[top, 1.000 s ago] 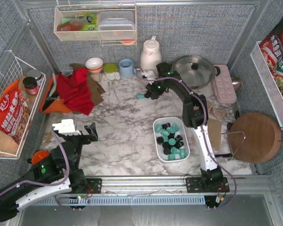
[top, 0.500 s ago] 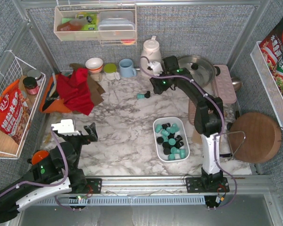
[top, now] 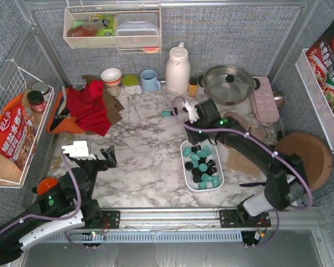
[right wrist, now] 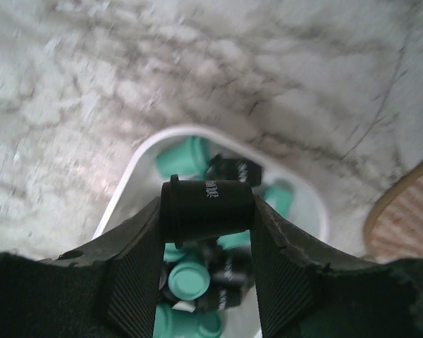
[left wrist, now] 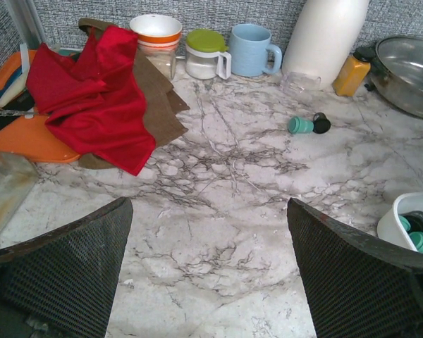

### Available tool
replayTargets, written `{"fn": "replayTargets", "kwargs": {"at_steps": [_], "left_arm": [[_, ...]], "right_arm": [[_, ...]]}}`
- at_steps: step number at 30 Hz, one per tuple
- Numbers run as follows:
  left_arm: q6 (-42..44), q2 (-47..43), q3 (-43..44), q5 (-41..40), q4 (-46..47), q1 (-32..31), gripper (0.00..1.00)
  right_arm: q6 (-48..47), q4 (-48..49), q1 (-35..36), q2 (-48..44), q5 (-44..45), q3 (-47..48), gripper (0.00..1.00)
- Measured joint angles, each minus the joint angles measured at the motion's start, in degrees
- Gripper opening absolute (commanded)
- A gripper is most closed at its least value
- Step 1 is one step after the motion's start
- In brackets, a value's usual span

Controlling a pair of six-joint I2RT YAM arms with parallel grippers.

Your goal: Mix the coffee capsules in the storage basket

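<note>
Over the white rounded plastic storage basket (right wrist: 130, 176), the right tool (right wrist: 206, 215) grips a black stubby coffee capsule (right wrist: 208, 197); release it low among teal capsules (right wrist: 189, 276). Left tool (left wrist: 208, 211) gapes open.

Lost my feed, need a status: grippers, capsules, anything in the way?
Left gripper open. Right gripper shut on black capsule, by storage basket far end. Two stray capsules on table. Nothing blocking.
</note>
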Motion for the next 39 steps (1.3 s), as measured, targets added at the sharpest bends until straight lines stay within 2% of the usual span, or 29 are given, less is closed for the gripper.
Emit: {"fn": "replayTargets", "kwargs": {"at_steps": [10,18,27,35,39], "left_arm": [[-0.02,-1.70,0.00,-0.04,-0.02,0.31,0.99],[-0.07,-2.12,0.02,-0.31,-0.02,0.68,0.99],[-0.24,-1.22,0.02,-0.52,-0.09,0.87,0.99],[-0.24,-1.09,0.02,-0.96,-0.07,0.94,0.99],[-0.24,-0.96,0.02,-0.94,-0.07,0.98,0.99]], "right_arm": [[6.88,-3.13,10.19,-16.65,6.60,-14.16,0.46],[11.82,-4.24,18.47,-19.26,7.67,-22.43,0.52],[12.98,-3.08,20.59,-14.12,7.63,-22.38,0.73],[11.74,-4.44,21.18,-16.31,7.04,-19.30,0.75],[11.47,-4.85,21.09,-17.35,9.64,-16.81,0.76]]}}
